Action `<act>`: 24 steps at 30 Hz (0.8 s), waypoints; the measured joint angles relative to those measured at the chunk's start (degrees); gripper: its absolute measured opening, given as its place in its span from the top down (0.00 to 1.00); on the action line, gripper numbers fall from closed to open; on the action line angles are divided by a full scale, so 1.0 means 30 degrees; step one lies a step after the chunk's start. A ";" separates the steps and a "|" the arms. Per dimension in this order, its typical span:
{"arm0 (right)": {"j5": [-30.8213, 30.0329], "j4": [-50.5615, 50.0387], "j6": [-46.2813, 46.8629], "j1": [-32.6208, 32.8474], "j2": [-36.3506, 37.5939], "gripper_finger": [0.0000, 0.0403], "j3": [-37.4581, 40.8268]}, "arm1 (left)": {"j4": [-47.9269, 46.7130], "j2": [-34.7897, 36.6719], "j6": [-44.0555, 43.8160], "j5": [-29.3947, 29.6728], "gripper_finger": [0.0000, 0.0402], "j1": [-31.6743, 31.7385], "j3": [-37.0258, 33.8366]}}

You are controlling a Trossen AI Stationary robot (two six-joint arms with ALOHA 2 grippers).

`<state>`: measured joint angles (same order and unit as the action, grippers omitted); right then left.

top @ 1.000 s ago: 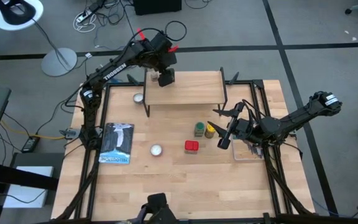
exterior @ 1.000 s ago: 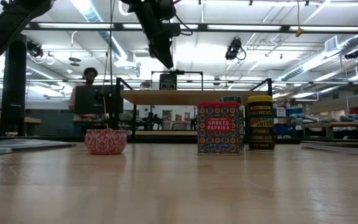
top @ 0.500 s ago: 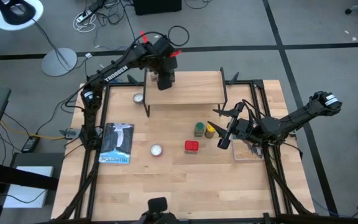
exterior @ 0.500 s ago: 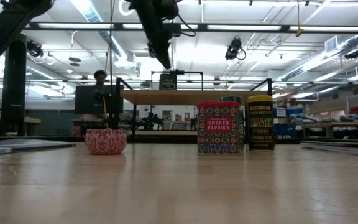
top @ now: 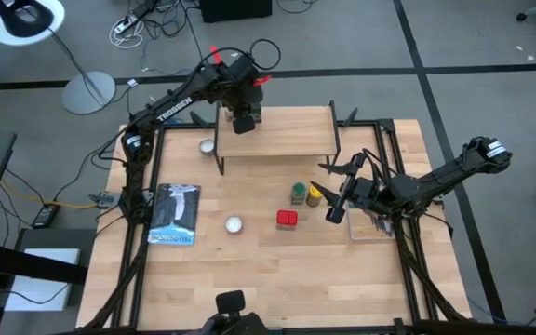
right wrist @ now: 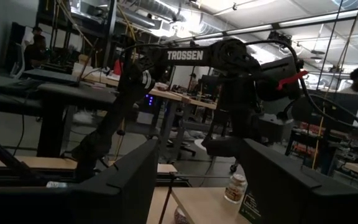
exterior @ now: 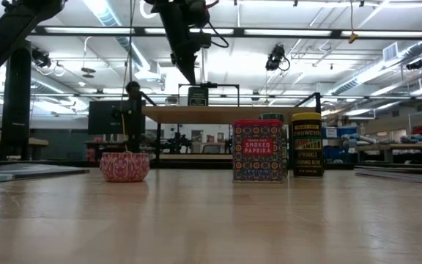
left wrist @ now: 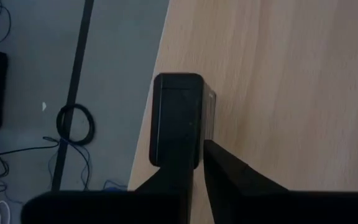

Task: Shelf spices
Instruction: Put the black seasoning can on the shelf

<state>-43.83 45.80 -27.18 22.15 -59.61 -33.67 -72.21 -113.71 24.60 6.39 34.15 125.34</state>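
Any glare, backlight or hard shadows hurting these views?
Low view: bright ceiling strip lights backlight the scene, so the left arm is a silhouette, yet the red tin label stays readable. Right wrist view: ceiling lights blow out overhead. Left wrist view: the black tin stands out dark on the pale shelf. High view: even light, no glare on the tabletop.

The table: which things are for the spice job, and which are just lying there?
For the job: shelf; black tin on it, left gripper just above; brownish jar; red tin; green-capped jar; yellow jar.
Just lying about: two small pink patterned cups; book. Right gripper waits, open, beside the jars.
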 joint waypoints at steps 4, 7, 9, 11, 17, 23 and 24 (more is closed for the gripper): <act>0.0000 0.0000 0.0002 0.0000 0.0000 0.43 0.0000 | -0.0179 -0.0111 0.0008 -0.0037 0.90 -0.0007 0.0006; 0.0000 -0.0004 0.0002 0.0000 0.0005 0.43 0.0000 | -0.0328 -0.0168 0.0018 -0.0086 0.90 -0.0007 0.0007; 0.0000 0.0007 0.0007 0.0000 0.0007 0.43 0.0000 | -0.0396 -0.0191 0.0009 -0.0084 0.90 -0.0007 0.0022; 0.0000 0.0000 0.0000 0.0001 0.0007 0.43 0.0000 | -0.0561 -0.0184 0.0012 -0.0090 0.90 0.0007 0.0029; 0.0000 0.0000 0.0006 0.0007 0.0007 0.43 0.0000 | -0.0336 -0.0191 0.0015 -0.0095 0.90 -0.0007 0.0029; 0.0000 -0.0009 0.0002 0.0007 0.0007 0.44 0.0000 | 0.0327 -0.0230 0.0162 -0.0128 0.90 -0.0065 0.0007; 0.0003 -0.0007 0.0003 0.0007 0.0007 0.44 0.0000 | 0.0484 -0.0242 0.0175 -0.0160 0.90 -0.0112 0.0000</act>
<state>-43.82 45.78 -27.17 22.17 -59.59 -33.67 -70.76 -114.43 25.12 5.91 33.82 125.34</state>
